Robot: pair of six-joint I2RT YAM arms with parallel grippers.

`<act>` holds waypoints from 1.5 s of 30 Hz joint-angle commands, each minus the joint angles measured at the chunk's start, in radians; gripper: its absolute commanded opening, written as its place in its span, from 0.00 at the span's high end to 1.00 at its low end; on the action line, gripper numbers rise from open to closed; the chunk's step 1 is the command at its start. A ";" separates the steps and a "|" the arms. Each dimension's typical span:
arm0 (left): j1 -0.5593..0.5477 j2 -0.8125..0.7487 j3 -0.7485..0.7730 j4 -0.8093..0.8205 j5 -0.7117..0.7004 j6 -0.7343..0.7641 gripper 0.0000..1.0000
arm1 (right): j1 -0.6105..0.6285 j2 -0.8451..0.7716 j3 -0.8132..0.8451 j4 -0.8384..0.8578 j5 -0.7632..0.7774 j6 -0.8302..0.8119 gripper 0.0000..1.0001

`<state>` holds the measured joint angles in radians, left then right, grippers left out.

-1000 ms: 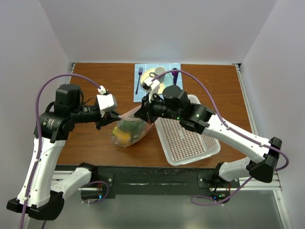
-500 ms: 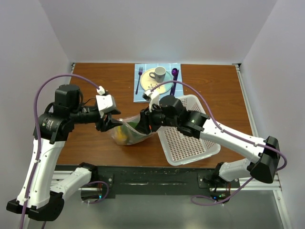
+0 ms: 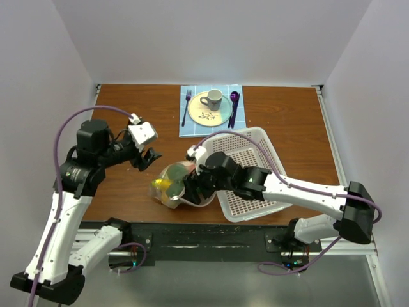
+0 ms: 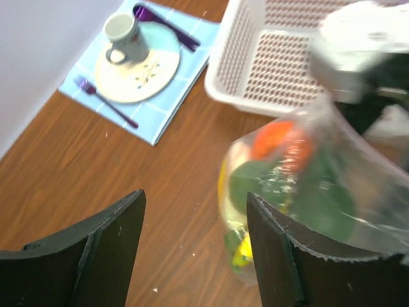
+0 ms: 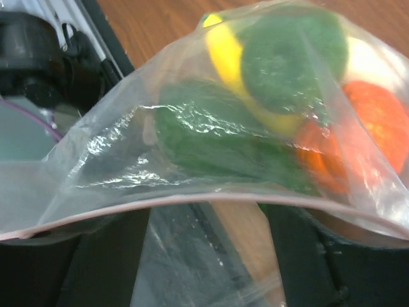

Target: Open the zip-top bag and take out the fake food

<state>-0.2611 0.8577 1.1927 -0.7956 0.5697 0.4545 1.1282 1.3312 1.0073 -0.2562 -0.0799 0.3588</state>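
Near the desk's (image 3: 287, 121) front edge, the zip-top bag (image 3: 161, 193) slumps full of fake food (image 3: 171, 183); my left gripper (image 4: 195, 211) gapes empty, my right gripper (image 5: 208, 262) spread wide at its mouth. Limp, slippery film, so I'd pinch the zip strip (image 5: 192, 203).

The top camera looks down from above and behind onto the zip-top bag (image 3: 174, 188); both wrist cameras face it, the right closest.
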 commanded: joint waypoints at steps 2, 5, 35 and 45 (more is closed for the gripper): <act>0.010 0.096 -0.224 0.149 -0.175 -0.020 0.34 | 0.108 -0.035 -0.102 0.156 0.097 -0.067 0.06; 0.019 0.139 -0.326 0.214 -0.185 -0.017 0.36 | 0.157 -0.024 -0.150 0.224 0.179 -0.095 0.01; 0.152 0.678 -0.220 -0.126 0.202 0.317 1.00 | 0.433 0.381 -0.276 0.693 0.807 -0.294 0.05; 0.261 0.606 -0.133 -0.183 0.026 0.391 1.00 | 0.432 0.335 -0.276 0.628 0.757 -0.282 0.67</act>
<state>-0.0319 1.5173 0.9981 -0.9356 0.6807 0.7803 1.5635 1.7042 0.7216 0.3771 0.6903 0.0509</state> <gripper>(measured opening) 0.012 0.444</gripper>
